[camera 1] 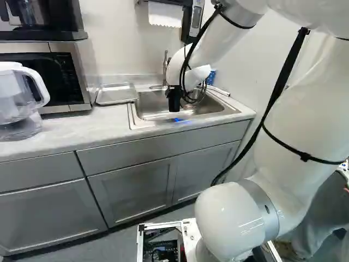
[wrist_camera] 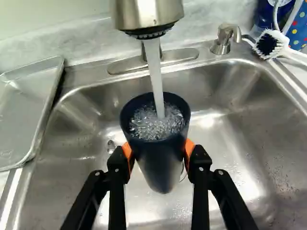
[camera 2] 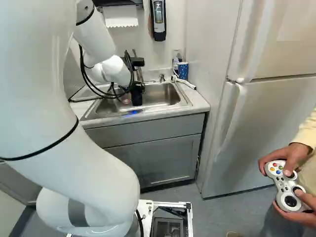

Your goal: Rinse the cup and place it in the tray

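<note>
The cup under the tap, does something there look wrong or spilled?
Nothing stands out: the gripper holds the cup from both sides, water from the tap falls inside it, and I see no overflow.

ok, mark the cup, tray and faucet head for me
Cup (wrist_camera: pixel 162 165): wrist view, on its outer wall, below the rim.
Tray (wrist_camera: pixel 21 112): wrist view, on its bare flat bottom.
Faucet head (wrist_camera: pixel 146 13): wrist view, on its metal side above the dark outlet.

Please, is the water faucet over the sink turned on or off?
On: a stream of water falls from the faucet into the dark cup, where the surface is bubbling.
</note>
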